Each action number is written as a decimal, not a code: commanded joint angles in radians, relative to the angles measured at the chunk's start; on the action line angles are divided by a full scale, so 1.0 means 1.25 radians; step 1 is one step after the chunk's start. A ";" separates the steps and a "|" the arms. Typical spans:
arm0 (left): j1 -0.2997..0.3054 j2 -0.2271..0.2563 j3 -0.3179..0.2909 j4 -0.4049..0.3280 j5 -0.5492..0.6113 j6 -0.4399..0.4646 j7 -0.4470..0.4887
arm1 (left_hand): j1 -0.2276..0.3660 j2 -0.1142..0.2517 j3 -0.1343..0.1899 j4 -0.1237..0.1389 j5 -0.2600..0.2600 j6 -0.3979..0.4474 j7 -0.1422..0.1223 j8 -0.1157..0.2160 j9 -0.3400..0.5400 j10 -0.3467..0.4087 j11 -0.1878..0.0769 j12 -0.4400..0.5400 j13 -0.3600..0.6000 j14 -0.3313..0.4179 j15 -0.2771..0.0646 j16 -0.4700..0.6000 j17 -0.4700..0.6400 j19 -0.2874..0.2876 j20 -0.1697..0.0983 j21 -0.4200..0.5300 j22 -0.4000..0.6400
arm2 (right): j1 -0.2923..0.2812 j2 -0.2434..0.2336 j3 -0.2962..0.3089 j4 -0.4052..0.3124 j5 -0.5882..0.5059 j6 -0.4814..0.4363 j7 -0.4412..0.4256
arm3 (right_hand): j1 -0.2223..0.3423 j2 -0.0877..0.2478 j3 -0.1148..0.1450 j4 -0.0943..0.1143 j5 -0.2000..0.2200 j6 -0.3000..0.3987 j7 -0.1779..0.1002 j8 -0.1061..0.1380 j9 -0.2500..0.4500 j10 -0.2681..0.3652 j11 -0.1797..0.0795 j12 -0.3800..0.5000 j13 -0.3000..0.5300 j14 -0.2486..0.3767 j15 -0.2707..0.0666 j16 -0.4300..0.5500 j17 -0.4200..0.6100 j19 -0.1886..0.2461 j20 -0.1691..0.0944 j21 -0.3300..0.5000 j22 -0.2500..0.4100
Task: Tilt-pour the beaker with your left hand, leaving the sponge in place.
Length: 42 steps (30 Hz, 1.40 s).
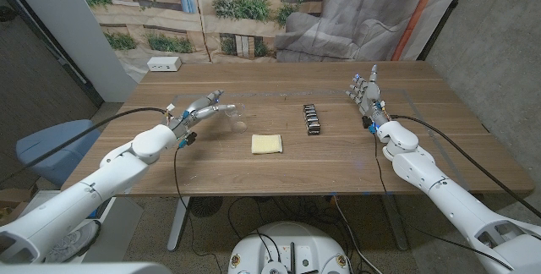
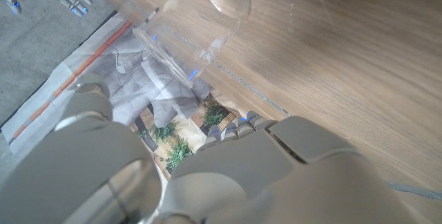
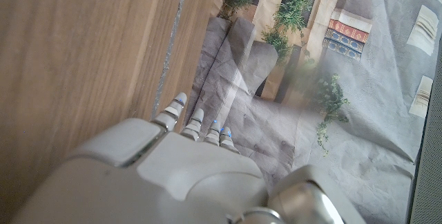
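Note:
The clear beaker (image 1: 236,117) stands on the table's left half, not gripped by my open left hand (image 1: 205,108), whose fingers reach to its rim. In the left wrist view the beaker (image 2: 190,27) slants just past my fingertips (image 2: 231,128), its round base towards the wood. The yellow sponge (image 1: 267,144) lies flat near the table's middle, to the right of the beaker and apart from it. My right hand (image 1: 365,96) stands over the table's right side, fingers apart and pointing up, holding nothing; its fingertips (image 3: 197,122) also show in the right wrist view.
A black segmented object (image 1: 312,119) lies beyond the sponge, between it and my right hand. A small white box (image 1: 164,63) sits at the far left corner. A blue chair (image 1: 46,149) stands off the table's left edge.

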<state>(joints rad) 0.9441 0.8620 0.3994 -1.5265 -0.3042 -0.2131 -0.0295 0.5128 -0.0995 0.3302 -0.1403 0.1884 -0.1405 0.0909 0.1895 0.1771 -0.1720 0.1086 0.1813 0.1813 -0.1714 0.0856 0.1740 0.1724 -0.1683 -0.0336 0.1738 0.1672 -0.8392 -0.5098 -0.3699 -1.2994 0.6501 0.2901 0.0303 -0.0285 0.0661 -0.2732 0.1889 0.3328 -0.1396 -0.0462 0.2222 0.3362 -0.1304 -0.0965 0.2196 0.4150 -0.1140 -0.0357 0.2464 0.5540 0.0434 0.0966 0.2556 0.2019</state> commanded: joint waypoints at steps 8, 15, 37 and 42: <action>-0.077 -0.116 -0.005 0.132 -0.080 -0.074 -0.010 | -0.035 0.022 0.001 0.015 -0.004 0.025 -0.005 0.008 -0.001 0.011 -0.016 0.012 -0.001 -0.039 -0.005 0.010 0.000 -0.002 -0.009 0.012 0.002 | 0.000 0.000 0.000 -0.001 0.000 -0.001 0.000 | 0.005 0.069 -0.006 0.000 0.005 -0.005 -0.002 0.005 0.001 -0.004 0.001 0.005 0.004 -0.003 -0.014 0.003 0.001 0.000 0.007 0.002 0.004; -0.071 -0.142 -0.009 0.140 -0.098 -0.066 0.021 | -0.054 0.037 0.001 0.019 -0.007 0.056 -0.009 0.014 -0.001 0.040 -0.025 0.019 -0.002 -0.011 -0.013 0.015 -0.001 0.022 -0.016 0.019 0.002 | 0.000 0.000 0.000 -0.001 0.000 -0.001 0.000 | 0.005 0.069 -0.006 0.000 0.005 -0.006 -0.001 0.004 0.001 -0.005 0.000 0.005 0.004 -0.004 -0.016 0.002 0.001 -0.001 0.007 0.002 0.004; -0.083 -0.209 -0.014 0.209 -0.161 -0.094 0.021 | -0.098 0.099 0.016 0.016 -0.009 0.150 -0.033 0.018 -0.002 0.135 -0.059 0.027 -0.004 0.096 -0.049 0.021 -0.003 0.110 -0.036 0.028 0.002 | 0.000 0.000 0.000 -0.001 0.000 -0.001 0.000 | 0.005 0.069 -0.006 0.000 0.005 -0.006 0.000 0.004 0.001 -0.005 0.000 0.005 0.004 -0.004 -0.015 0.002 0.001 0.000 0.006 0.002 0.004; -0.089 -0.230 -0.019 0.218 -0.194 -0.094 0.009 | -0.109 0.109 0.017 0.015 -0.009 0.168 -0.034 0.018 -0.002 0.154 -0.069 0.027 -0.004 0.114 -0.054 0.019 -0.004 0.140 -0.036 0.033 0.002 | 0.000 0.000 0.000 -0.001 0.000 -0.001 0.000 | 0.005 0.069 -0.006 0.000 0.005 -0.005 -0.001 0.005 0.001 -0.004 -0.001 0.005 0.004 -0.004 -0.016 0.002 0.001 0.000 0.006 0.003 0.004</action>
